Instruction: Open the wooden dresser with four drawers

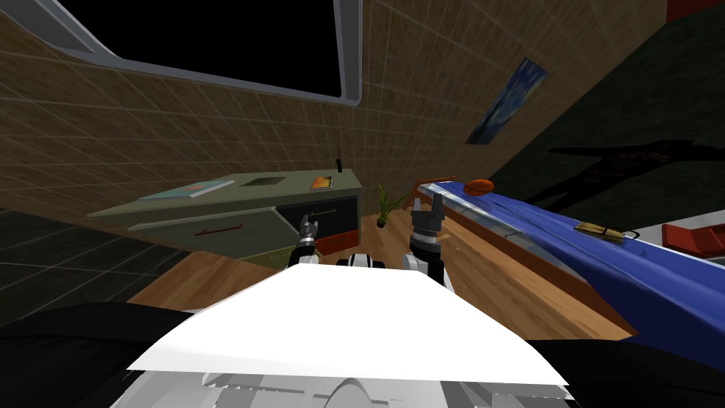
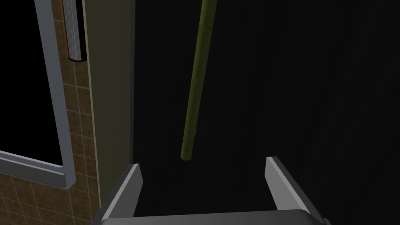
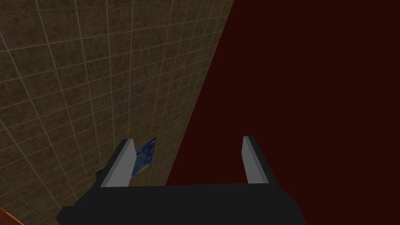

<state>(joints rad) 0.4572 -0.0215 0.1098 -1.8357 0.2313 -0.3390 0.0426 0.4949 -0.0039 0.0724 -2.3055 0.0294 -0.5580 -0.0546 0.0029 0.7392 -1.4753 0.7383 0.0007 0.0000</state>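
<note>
Facing what seems the dresser's (image 1: 177, 225) olive handle (image 2: 196, 86) at twelve o'clock, my open left pincer (image 2: 203, 162) should straddle it squarely; right pincer (image 3: 188, 139) open too.

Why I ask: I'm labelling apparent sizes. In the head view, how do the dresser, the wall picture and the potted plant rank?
1. dresser, by far
2. wall picture
3. potted plant
The picture looks farther off, so this holds only as seen.

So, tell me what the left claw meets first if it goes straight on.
Probably the dark drawer front, right by the end of its green bar handle. The left claw stands open before it; the gap is hard to judge.
</note>
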